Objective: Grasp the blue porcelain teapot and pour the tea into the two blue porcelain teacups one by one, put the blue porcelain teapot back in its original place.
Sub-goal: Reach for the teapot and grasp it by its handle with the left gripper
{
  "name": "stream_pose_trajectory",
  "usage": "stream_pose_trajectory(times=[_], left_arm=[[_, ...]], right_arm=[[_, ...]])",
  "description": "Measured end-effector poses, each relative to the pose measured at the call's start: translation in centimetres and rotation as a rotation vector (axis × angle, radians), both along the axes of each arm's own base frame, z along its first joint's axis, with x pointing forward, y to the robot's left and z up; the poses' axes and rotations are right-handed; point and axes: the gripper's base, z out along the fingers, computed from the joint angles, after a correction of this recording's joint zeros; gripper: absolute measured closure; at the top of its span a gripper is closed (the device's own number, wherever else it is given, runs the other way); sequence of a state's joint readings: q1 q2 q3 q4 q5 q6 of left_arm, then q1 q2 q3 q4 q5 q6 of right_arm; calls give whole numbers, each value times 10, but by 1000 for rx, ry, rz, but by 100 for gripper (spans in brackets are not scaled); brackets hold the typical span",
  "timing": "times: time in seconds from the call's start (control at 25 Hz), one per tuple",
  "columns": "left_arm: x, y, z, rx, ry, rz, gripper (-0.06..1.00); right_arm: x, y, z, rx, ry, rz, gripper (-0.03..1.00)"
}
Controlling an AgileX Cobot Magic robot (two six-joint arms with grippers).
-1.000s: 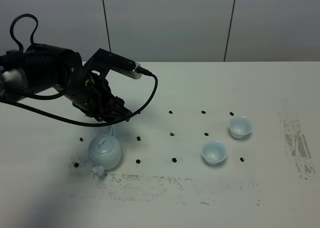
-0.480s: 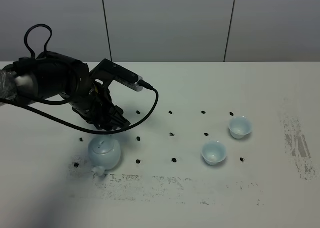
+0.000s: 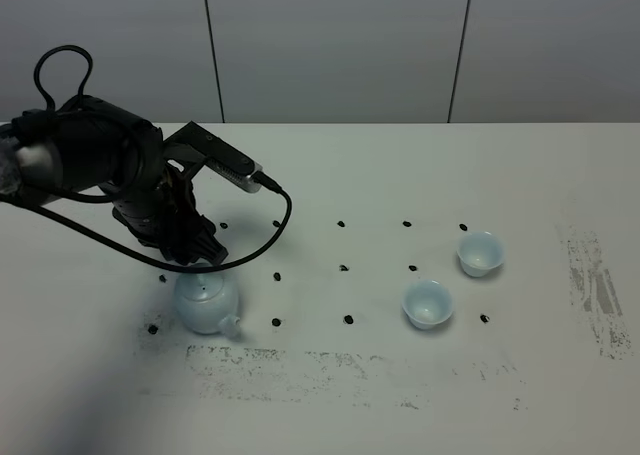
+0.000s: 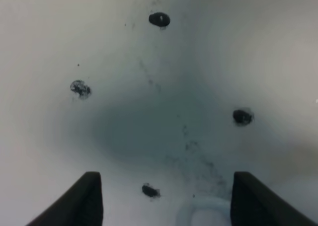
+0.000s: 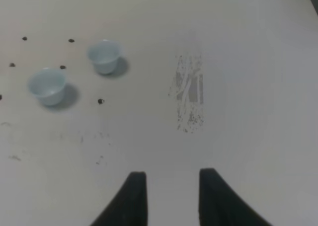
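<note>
At blue porcelain teapot, left end effector spread wide.

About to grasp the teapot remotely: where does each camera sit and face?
Exterior high: mounted high, looking down on table, teapot, teacups; left arm shows.
Left wrist: faces down at the table; open left gripper shows.
Right wrist: looks across the table at teacups; right gripper shows.
Shared: exterior and right wrist both see teacups.

Open table between teapot and teacups — left arm over teapot.
</note>
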State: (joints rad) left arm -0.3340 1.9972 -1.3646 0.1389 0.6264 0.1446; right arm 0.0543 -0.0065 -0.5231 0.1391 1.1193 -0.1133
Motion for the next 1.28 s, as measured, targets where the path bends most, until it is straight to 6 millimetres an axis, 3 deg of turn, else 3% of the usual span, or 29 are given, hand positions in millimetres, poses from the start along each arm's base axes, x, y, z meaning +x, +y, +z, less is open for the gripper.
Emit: stream_pose_trajectory(times=[0.52, 0.8, 0.96, 1.12, 1.28], left_arm=[[-2, 12, 0, 78, 49, -51, 37], [-6, 19, 35, 56, -40, -31, 37], [-21, 24, 41, -17, -96, 95, 37], [-34, 32, 29, -127, -121, 311, 37], [-37, 37, 19, -167, -120, 398, 37]], right_arm=[[0, 0, 0, 0, 0, 0, 73], [0, 0, 0, 0, 0, 0, 73], [0, 0, 0, 0, 0, 0, 73], [0, 0, 0, 0, 0, 0, 73], [0, 0, 0, 0, 0, 0, 73]])
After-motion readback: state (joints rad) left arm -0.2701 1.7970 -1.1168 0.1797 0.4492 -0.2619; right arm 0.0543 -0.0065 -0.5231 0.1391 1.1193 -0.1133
